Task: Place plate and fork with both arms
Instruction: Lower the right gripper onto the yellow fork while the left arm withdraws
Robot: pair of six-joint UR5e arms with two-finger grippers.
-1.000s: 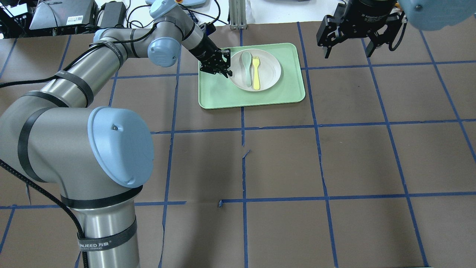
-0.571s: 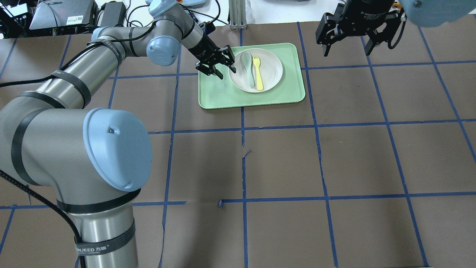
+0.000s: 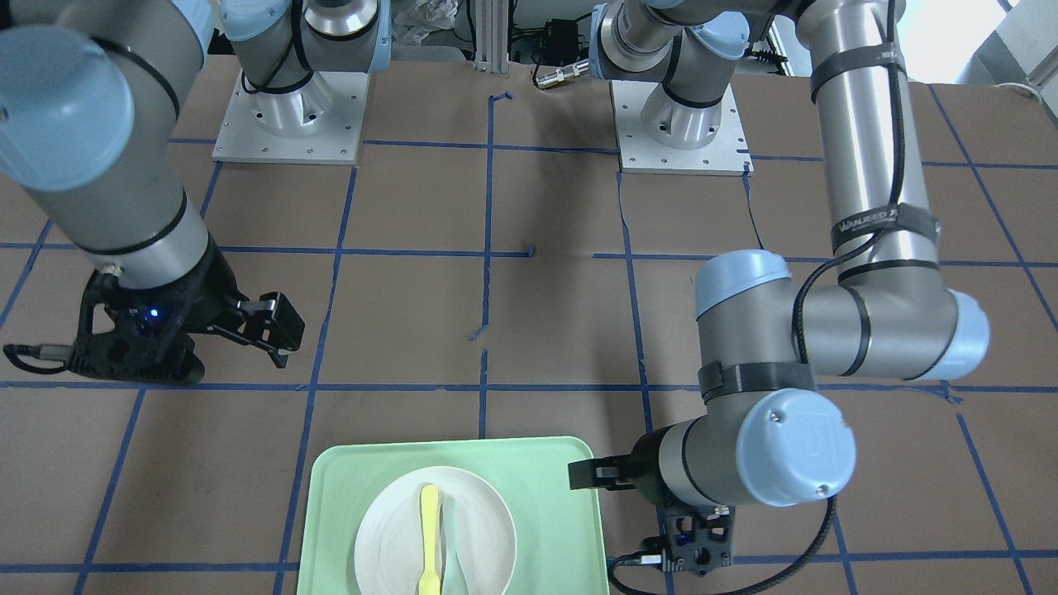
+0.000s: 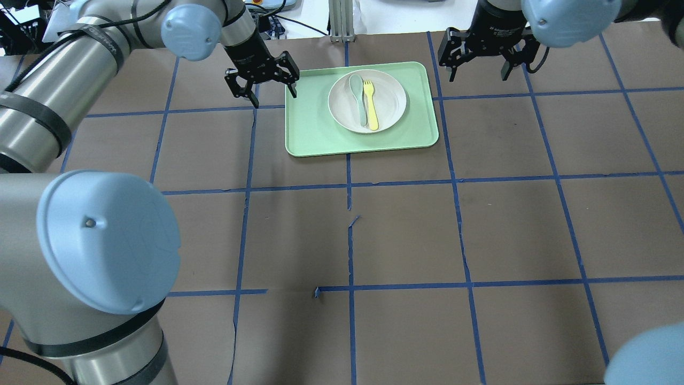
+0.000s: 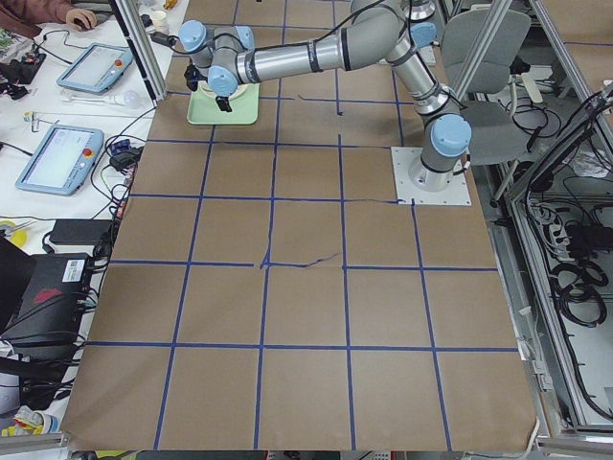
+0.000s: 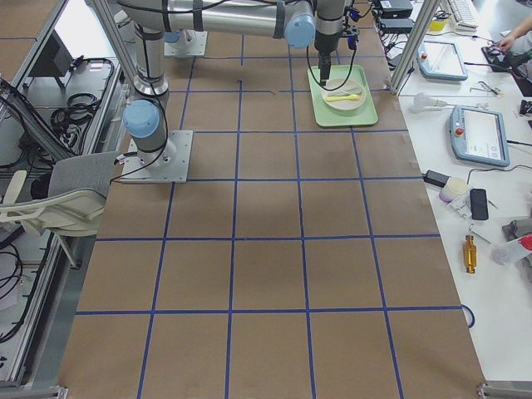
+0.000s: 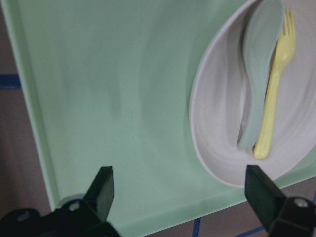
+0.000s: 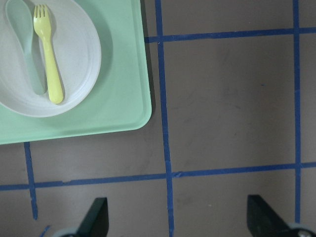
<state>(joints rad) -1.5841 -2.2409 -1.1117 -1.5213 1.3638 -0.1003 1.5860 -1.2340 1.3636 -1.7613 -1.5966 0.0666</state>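
Note:
The off-white plate (image 4: 387, 99) lies in the mint-green tray (image 4: 320, 133). The yellow fork (image 4: 370, 105) lies on the plate, tines toward the far edge. My left gripper (image 4: 275, 98) is open and empty, hovering at the tray's far-left corner, apart from the plate. Its wrist view shows the plate (image 7: 212, 118) and fork (image 7: 274, 98) at upper right, ahead of the right-hand finger. My right gripper (image 4: 478, 76) is open and empty over bare table just right of the tray. Its wrist view shows the plate (image 8: 79, 59) and fork (image 8: 48, 64) at upper left.
A grey-green spoon (image 4: 357, 96) lies on the plate beside the fork, on its left in the overhead view. The table is brown paper with a blue tape grid. A metal post (image 4: 339, 21) and cables stand at the far edge.
My left gripper was at the plate's left rim with fingers close together. It has opened and drawn back left to the tray's corner. My right gripper has shifted left, nearer the tray.

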